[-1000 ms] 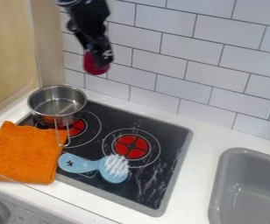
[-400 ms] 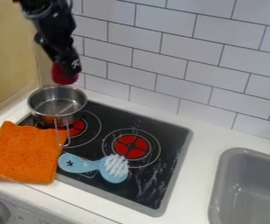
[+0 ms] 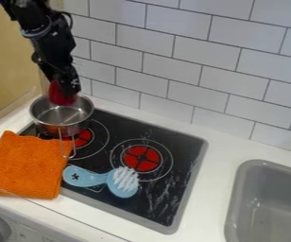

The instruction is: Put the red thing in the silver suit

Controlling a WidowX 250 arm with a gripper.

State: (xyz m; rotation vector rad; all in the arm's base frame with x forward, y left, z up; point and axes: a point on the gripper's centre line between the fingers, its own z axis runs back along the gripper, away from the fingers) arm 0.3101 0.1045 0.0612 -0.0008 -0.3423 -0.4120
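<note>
My gripper (image 3: 70,88) hung at the upper left of the frame, closed around the red thing (image 3: 59,97). I held that over the silver pot (image 3: 52,128), its lower end overlapping the pot's opening; whether it touched metal, I couldn't tell. Below the pot, at the left edge, lay an orange cloth (image 3: 23,165); right of that, on the stovetop (image 3: 164,177), a blue brush (image 3: 121,185).

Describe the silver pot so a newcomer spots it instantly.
Find the black stovetop, left of the grey sink. At its left end, beside the orange cloth, sits the silver pot, the red thing overlapping its far rim in view. Round shiny metal, open top, wire-loop handle, unlike the cloth or blue brush.
</note>
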